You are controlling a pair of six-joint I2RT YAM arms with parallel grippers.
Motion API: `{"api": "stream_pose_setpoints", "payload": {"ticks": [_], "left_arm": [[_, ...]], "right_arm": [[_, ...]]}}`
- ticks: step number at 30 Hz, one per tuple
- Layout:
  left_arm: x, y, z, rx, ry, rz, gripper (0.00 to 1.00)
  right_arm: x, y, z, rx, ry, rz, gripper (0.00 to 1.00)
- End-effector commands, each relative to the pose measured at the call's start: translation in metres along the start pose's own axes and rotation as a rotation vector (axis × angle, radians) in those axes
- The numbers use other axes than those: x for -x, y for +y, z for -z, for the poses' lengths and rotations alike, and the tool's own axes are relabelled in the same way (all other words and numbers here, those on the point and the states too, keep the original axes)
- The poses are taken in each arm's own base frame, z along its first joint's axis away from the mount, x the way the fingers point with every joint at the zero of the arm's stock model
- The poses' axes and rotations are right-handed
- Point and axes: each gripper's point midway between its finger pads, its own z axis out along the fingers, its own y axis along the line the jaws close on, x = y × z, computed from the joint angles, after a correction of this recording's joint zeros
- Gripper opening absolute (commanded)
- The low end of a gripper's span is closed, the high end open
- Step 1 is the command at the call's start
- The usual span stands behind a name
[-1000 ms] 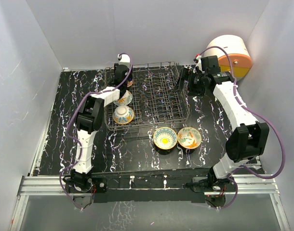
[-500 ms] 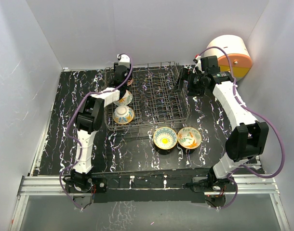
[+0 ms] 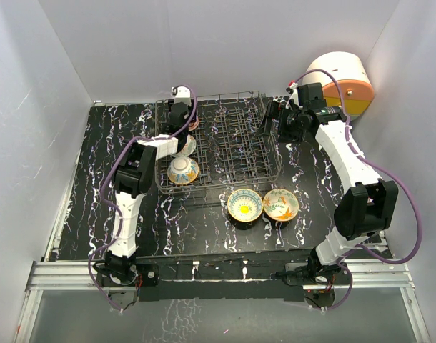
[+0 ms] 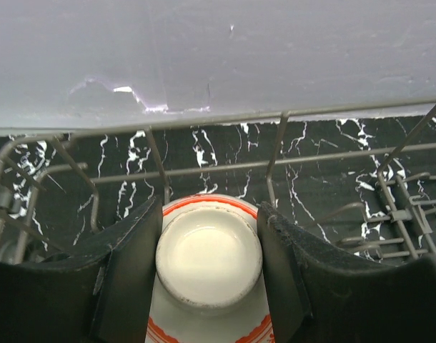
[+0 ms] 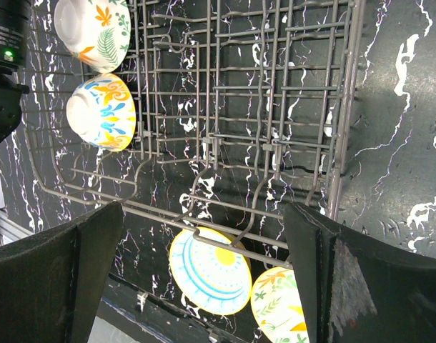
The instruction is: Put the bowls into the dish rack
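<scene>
Black marble-look tabletop [image 3: 96,179] veined in white, boxed in by plain white walls [image 3: 218,43] on the left, far and right sides. Along the near edge, a silver aluminium rail [image 3: 218,275] carrying both arm bases.

Square dark grey wire dish rack [image 3: 236,146] on the far middle of the tabletop, close to the far wall. Holds three bowls down its left side. At the far left corner, a white ceramic bowl with red rim bands [image 4: 209,261]. Next toward the near side, a cream bowl painted with orange and green leaves [image 5: 93,32]. At the near left corner, a white bowl with blue and orange scrolls [image 3: 183,170]. Both of these tipped on their sides among the tines.

Left gripper [image 4: 211,211] half-closed on the red-banded bowl, black fingers [image 4: 132,264] pressed to either side. Pale foot ring turned toward the wrist camera, rack wire and far wall just beyond.

Right gripper [image 5: 204,286] spread wide, holding nothing, hanging by the rack's far right corner.

On bare tabletop just near of the rack's right half, two more bowls upright and side by side, almost touching: a round bowl with a blue and yellow painted inside [image 3: 244,205] on the left, a round bowl with an orange and green painted inside [image 3: 280,204] on the right.

Round white, orange and yellow drawer unit [image 3: 343,84] in the far right corner.
</scene>
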Motion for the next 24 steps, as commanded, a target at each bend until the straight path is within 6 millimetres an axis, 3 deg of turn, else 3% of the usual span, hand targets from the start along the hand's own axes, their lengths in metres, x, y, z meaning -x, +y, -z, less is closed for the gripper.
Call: {"api": "stream_pose_setpoints", "payload": {"ticks": [1, 5, 10, 19, 24], "left_arm": [[0.018, 0.006, -0.002, 0.013, -0.066, 0.086, 0.00], [0.007, 0.009, -0.003, 0.016, -0.042, 0.094, 0.00], [0.005, 0.008, -0.002, 0.012, -0.031, 0.097, 0.12], [0.018, 0.008, 0.010, -0.016, -0.020, 0.107, 0.56], [0.035, 0.004, 0.021, -0.048, -0.010, 0.116, 0.96]], "right_arm": [[0.012, 0.002, -0.002, 0.020, -0.042, 0.019, 0.99], [0.009, 0.000, -0.004, 0.018, -0.033, 0.016, 0.99], [0.008, -0.001, -0.005, 0.014, -0.032, 0.014, 0.99], [0.012, -0.001, 0.001, -0.001, -0.054, 0.023, 0.99], [0.013, 0.000, 0.004, 0.004, -0.067, 0.029, 0.99]]}}
